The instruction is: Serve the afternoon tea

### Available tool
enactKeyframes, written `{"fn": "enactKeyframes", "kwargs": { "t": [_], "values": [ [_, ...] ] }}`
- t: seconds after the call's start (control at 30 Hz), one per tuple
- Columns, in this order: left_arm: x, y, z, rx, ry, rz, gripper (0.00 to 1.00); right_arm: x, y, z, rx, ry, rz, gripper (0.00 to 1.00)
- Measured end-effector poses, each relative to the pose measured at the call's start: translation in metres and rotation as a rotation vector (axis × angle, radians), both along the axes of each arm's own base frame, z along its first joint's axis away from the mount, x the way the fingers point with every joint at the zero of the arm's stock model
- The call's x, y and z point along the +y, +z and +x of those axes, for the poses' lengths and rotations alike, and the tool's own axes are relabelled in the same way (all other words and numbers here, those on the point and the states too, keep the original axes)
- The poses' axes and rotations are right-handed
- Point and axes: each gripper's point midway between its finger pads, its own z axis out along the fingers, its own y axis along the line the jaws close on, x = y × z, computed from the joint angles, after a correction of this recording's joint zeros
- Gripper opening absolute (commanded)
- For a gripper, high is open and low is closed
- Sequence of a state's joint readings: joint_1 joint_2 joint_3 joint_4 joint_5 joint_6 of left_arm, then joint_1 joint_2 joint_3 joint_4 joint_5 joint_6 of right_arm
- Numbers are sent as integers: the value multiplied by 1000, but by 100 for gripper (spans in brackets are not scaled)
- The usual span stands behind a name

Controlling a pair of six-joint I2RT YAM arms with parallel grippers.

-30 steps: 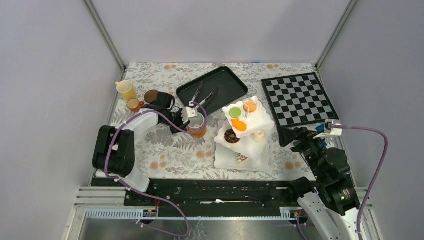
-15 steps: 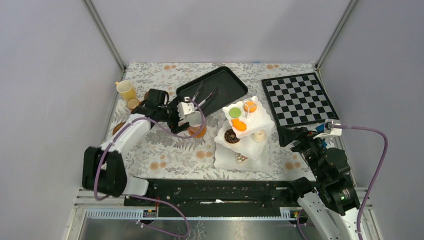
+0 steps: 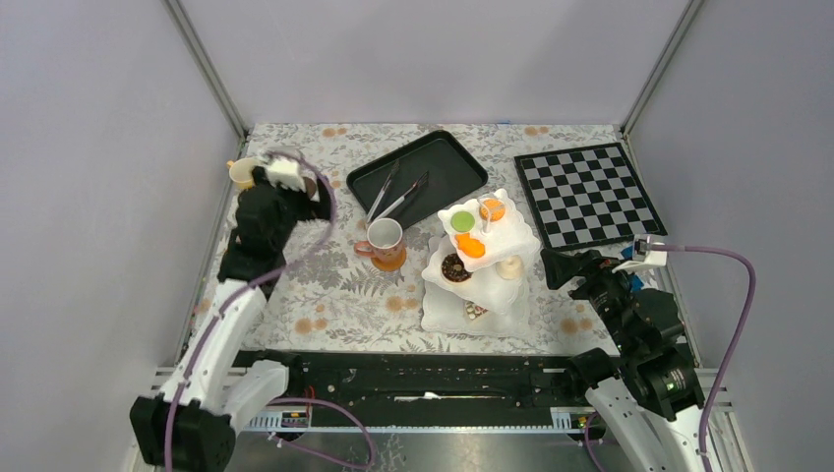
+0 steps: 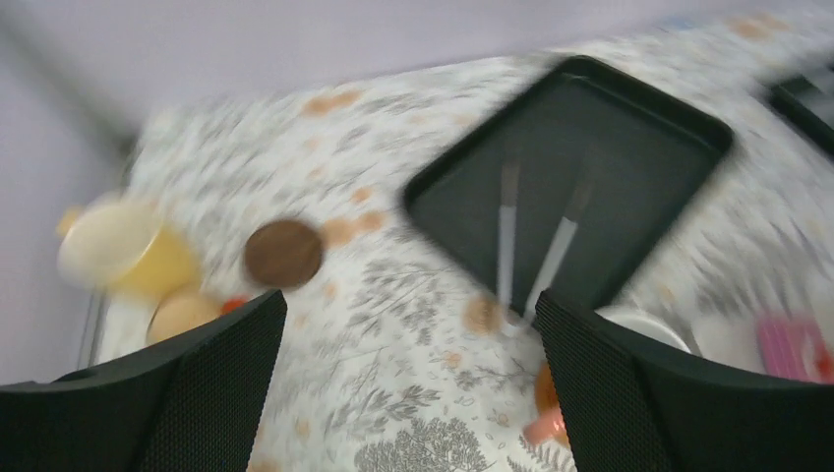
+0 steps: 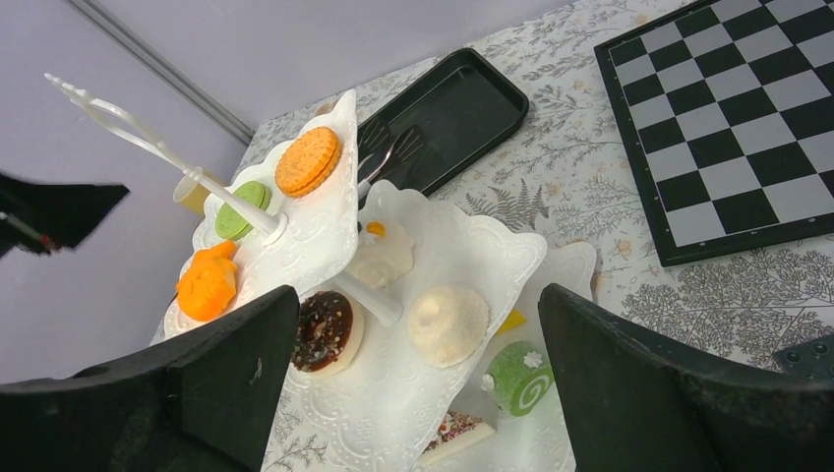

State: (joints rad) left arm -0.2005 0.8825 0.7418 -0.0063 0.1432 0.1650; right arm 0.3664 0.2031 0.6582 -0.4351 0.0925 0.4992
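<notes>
Black tray (image 3: 447, 165) and chessboard (image 3: 587, 194) on the floral tabletop (image 3: 325, 295), as my overhead feed shows them.
I see the tray lying askew near the middle of the far edge, silver tongs (image 3: 398, 194) resting at its near-left end; the chessboard sits flat by the far right corner, apart from the tray.

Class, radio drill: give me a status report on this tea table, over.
Left gripper open, empty. Right gripper open, facing stand. White cup on saucer, standing free. Tongs in black tray behind cup.
</notes>
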Motion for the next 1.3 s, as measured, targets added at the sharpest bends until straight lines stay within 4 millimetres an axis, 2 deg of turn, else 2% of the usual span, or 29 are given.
{"fn": "enactKeyframes", "kwargs": {
  "t": [0.13, 0.2, 0.23, 0.33, 0.4, 0.43, 0.5, 0.53, 0.73, 0.9, 1.0, 1.1, 1.2, 1.3],
  "values": [
    [84, 4, 38, 183, 523, -246, 99, 1, 0, 0, 1, 5, 6, 98],
    [129, -11, 51, 264, 738, -327, 99, 2, 1, 0, -1, 7, 10, 98],
    [152, -27, 51, 310, 843, -370, 99, 2, 1, 0, -1, 8, 13, 98],
    [206, -86, 25, 456, 1103, -499, 95, 3, 0, 1, -2, 8, 16, 98],
    [232, -121, -1, 516, 1252, -595, 84, 3, 1, 1, -4, 8, 18, 98],
    [242, -136, -14, 535, 1320, -643, 72, 3, 1, 1, -5, 7, 18, 98],
    [249, -155, -26, 550, 1391, -705, 52, 3, 1, 1, -5, 7, 18, 98],
    [251, -161, -26, 545, 1405, -726, 45, 2, 1, 1, -5, 7, 18, 98],
    [263, -199, -10, 549, 1463, -812, 24, 2, 2, 1, -7, 6, 18, 98],
    [272, -242, -13, 633, 1523, -842, 22, 2, 2, 1, -7, 6, 18, 98],
    [277, -241, -3, 595, 1511, -865, 13, 2, 2, 1, -7, 6, 18, 98],
    [276, -241, 3, 593, 1495, -885, 0, 2, 2, 1, -8, 6, 19, 98],
    [273, -241, 4, 600, 1490, -906, 0, 2, 3, 1, -10, 6, 20, 98],
    [265, -245, -5, 644, 1517, -931, 0, 2, 3, 1, -10, 6, 20, 98]
  ]
}}
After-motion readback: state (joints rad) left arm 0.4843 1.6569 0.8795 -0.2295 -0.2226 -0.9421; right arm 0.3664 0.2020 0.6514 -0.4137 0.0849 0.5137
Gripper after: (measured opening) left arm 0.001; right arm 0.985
